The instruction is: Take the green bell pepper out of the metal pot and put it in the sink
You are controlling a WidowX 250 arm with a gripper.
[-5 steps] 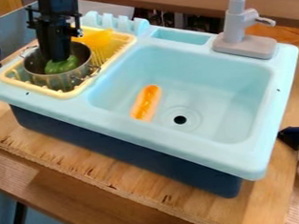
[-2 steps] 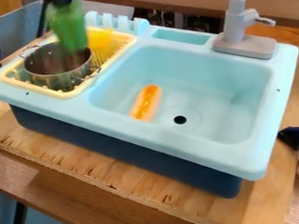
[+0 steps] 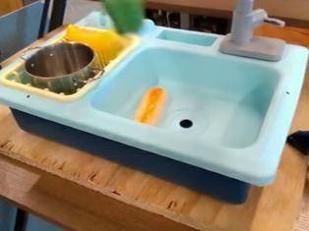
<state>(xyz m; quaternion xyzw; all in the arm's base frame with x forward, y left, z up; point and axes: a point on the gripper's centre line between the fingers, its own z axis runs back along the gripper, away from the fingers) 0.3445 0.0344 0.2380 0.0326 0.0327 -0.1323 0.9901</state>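
Note:
A green object (image 3: 124,12), blurred, hangs in the air at the top edge, above the back of the sink unit and the back right end of the yellow rack. The metal pot (image 3: 59,61) stands upright in the yellow rack (image 3: 69,97) on the left, its inside bare. Behind the pot, a yellow item (image 3: 98,38) lies in the same rack. An orange sausage-like toy in a pale bun (image 3: 150,106) rests on the basin floor, left of the drain hole.
The light blue sink basin (image 3: 215,86) takes up the middle and right. A grey faucet (image 3: 246,35) rises at its back right corner. Dark blue parts (image 3: 305,141) stand at the right edge, beside the wooden board (image 3: 121,181).
The green object was in the pot under the black gripper; it has risen out and moved right to the top edge. The gripper has gone up with it. Pot and orange toy have stayed put.

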